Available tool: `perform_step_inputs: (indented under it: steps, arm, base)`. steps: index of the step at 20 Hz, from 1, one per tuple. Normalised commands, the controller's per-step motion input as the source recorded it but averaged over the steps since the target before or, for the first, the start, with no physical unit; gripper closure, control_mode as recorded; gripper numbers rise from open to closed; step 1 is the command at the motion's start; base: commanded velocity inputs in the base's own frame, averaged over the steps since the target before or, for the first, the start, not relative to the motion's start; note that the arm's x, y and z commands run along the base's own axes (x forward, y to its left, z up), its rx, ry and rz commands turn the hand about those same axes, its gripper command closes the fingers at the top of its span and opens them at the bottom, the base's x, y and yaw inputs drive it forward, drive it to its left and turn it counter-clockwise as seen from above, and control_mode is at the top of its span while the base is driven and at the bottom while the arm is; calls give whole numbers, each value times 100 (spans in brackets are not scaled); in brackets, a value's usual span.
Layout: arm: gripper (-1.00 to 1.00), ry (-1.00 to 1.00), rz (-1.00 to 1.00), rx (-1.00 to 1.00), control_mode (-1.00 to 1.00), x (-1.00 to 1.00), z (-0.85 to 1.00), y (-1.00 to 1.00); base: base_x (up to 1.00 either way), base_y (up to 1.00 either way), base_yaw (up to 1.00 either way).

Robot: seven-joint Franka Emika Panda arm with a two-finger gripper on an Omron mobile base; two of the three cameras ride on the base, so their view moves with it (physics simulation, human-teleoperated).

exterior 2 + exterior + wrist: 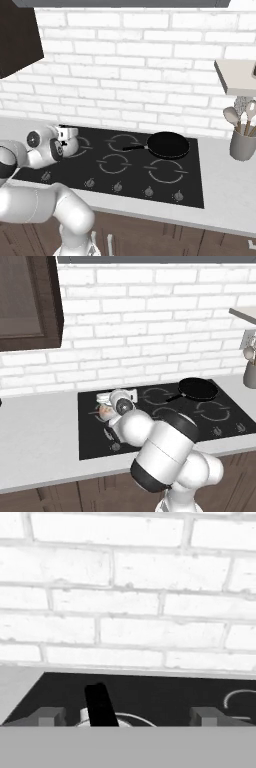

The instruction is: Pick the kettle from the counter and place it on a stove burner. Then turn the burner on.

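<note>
The kettle (105, 412), white with a floral pattern, stands on the black cooktop (90, 443) at its left side, on a grey burner ring (86, 146) that it partly covers. My gripper (118, 395) hovers just above it. The hand view has the two fingertips (48, 716) far apart. Between them rises the kettle's black handle (100, 704), touching neither, with the kettle's white top (125, 720) below it. The gripper (127, 716) is open and holds nothing. My forearm hides most of the kettle in the right base view.
A black frying pan (167, 144) sits on the rear right burner. A row of knobs (117, 186) runs along the cooktop's front edge. A grey utensil holder (243, 142) stands on the counter (227, 200) to the right. A brick wall rises behind.
</note>
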Motion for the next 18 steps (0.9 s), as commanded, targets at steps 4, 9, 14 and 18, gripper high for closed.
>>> perform_step_inputs:
  steps: [4,9,14,18]
  arm:
    - [-100,0,0,0,-100,1,24,14]
    - [-100,0,0,0,-100,8,39,18]
    - [-100,7,0,0,-100,-36,33,1]
    - [-100,25,0,1,-100,-81,2,0]
  base:
    - [0,0,0]
    - [0,0,0]
    - [0,0,0]
    - [0,0,0]
